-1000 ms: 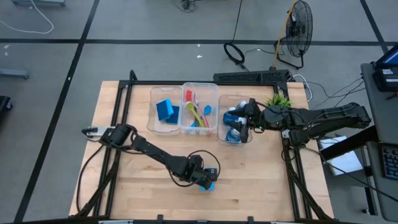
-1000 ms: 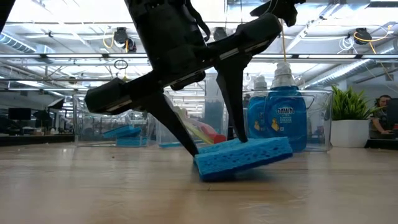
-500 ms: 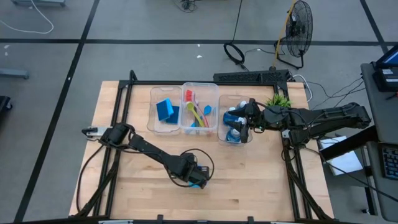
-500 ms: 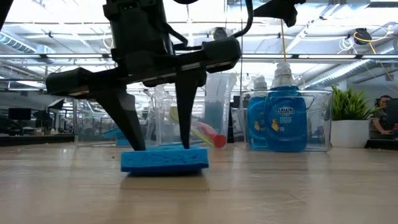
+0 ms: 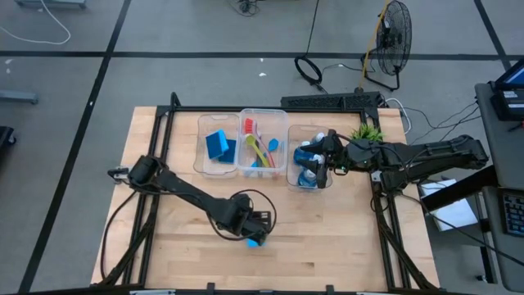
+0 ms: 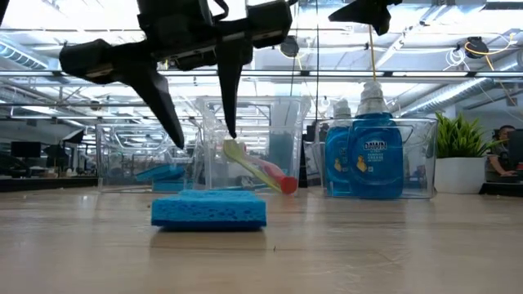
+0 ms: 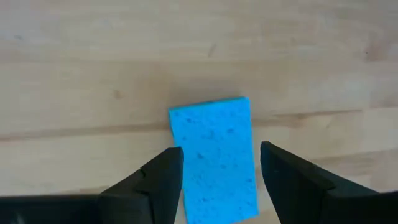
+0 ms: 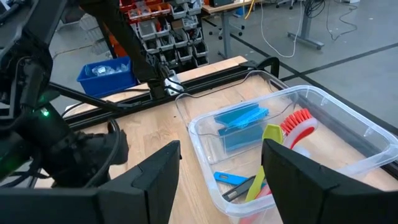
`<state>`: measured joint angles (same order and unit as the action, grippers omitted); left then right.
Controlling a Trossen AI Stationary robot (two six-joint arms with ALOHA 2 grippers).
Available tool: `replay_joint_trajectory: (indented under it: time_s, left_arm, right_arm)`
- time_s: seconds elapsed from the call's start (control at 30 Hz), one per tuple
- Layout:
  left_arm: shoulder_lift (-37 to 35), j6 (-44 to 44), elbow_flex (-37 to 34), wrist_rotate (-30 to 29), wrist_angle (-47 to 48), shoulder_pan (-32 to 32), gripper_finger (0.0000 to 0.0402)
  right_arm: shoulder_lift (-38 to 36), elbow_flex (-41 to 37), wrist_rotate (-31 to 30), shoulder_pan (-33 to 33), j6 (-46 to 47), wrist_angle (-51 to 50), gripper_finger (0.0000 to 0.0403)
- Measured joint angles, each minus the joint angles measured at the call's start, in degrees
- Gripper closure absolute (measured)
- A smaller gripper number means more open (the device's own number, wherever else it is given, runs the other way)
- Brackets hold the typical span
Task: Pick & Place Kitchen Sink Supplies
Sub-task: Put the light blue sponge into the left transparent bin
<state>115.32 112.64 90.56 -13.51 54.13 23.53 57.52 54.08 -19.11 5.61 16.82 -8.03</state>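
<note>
The left gripper [image 6: 198, 139] hangs just above a blue sponge [image 6: 209, 210]. Its two fingers [image 7: 163, 180] are spread apart and hold nothing. The sponge lies flat on the wooden table [image 5: 327, 238], right under the gap between the fingers, and nothing touches it.

I think the step now is to grab this sponge and carry it to a bin. To do that well, the gripper should go straight down, so one finger lands on each long side of the sponge. In the left wrist view the sponge [image 7: 214, 158] sits nearly in the middle of the gap, which is good. It looks at least as wide as the gap, so the gripper must open wider and stay lined up. The fingers should go down almost to the table before they close. The sponge looks soft, so a gentle squeeze should be enough. A hard squeeze could bend it and make it pop out.

Far ahead of the left gripper stand three clear bins. One holds other sponges [image 5: 219, 144], one holds brushes [image 5: 260, 149], and one holds bottles [image 6: 365, 155]. The sponge bin [image 5: 205, 164] looks like the right home for this one.

The right gripper [image 5: 326, 156] waits over the bottle bin with its fingers apart, holding nothing.
</note>
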Motion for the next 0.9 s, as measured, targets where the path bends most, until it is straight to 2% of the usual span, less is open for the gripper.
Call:
replay_joint_trajectory:
  time_s: [0.3,0.53,0.7,0.9]
  left_arm:
    - [1.86,2.75,-0.07,2.56,-0.15,0.72,0.0190]
    - [5.32,3.33,-0.37,3.66,-4.60,1.07,0.0190]
    - [8.65,4.02,-0.18,7.70,-5.42,0.83,0.0190]
    - [9.62,4.09,-0.13,7.32,-6.33,0.83,0.0190]
  right_arm:
    - [0.02,0.00,-0.02,0.02,0.00,0.05,0.0190]
    - [0.00,0.00,-0.02,0.00,0.02,0.38,0.0190]
    - [0.02,0.00,-0.02,0.02,0.02,0.53,0.0190]
    - [0.02,0.00,-0.02,0.03,0.03,0.56,0.0190]
